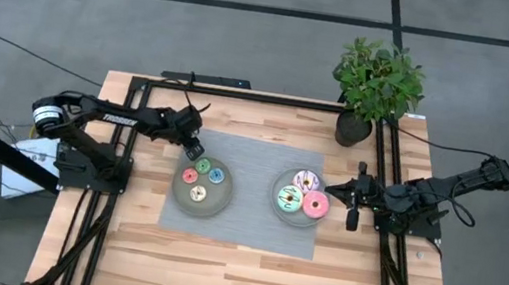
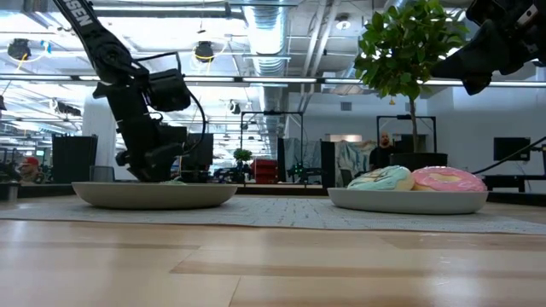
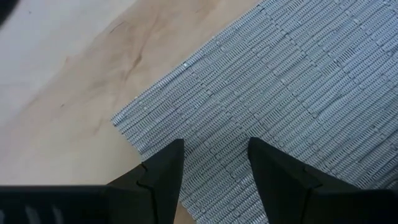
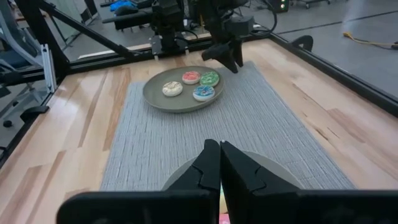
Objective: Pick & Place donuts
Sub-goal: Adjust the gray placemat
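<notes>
Four small donuts lie on the left grey plate (image 1: 199, 200): red (image 1: 190, 175), green (image 1: 203, 166), blue (image 1: 216, 174) and tan (image 1: 197, 193). Three large donuts lie on the right grey plate (image 1: 281, 179): white-lilac sprinkled (image 1: 305, 181), mint-green (image 1: 287, 200) and pink (image 1: 315, 205). My left gripper (image 1: 195, 150) is open and empty just beyond the left plate's far edge, over the grey mat (image 3: 298, 81). My right gripper (image 4: 219, 155) is shut and empty, raised above the right plate's right rim (image 4: 277, 167).
A grey woven mat (image 1: 249, 177) lies under both plates on the wooden table. A potted plant (image 1: 377, 80) stands at the far right corner. Black frame rails (image 1: 116, 193) run along the table's left, right and far edges. Bare wood (image 1: 235, 271) lies near the front edge.
</notes>
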{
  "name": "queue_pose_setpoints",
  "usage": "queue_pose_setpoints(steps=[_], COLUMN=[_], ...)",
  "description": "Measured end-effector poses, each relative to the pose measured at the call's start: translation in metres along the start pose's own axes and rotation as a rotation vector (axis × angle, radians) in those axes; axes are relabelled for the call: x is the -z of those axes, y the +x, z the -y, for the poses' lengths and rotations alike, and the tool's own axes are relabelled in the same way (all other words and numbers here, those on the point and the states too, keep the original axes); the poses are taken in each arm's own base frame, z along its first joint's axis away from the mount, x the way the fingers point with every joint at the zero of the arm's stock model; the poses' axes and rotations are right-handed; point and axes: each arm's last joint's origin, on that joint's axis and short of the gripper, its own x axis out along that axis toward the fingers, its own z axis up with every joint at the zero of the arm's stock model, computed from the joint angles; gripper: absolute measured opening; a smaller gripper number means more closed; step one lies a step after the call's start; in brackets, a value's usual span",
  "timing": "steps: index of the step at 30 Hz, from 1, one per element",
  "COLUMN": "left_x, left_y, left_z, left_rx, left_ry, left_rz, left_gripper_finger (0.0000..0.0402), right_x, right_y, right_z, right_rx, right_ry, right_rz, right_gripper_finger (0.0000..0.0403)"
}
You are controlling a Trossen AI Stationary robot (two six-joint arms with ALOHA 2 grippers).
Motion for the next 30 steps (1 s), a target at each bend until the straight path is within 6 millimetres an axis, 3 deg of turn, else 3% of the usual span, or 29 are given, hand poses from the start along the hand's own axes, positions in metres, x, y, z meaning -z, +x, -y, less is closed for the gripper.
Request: queue_pose_setpoints(steps=[12, 30], left_x=[0.010, 0.024], left_y=[-0.003, -0.026], left_z=[0.012, 0.025], left_rx=[-0.007, 0.007], left_ry=[-0.066, -0.101], left_rz=[-0.059, -0.074], left_gripper_finger=[0.0176, 0.0176], right_x=[0.000, 0.000], right_y=[0.000, 0.000], right_z=[0.000, 0.000], right_rx=[0.000, 0.001], right_ry=[-0.005, -0.010], right_rz=[0.000, -0.002], right_gripper_finger=[0.0001, 0.0001])
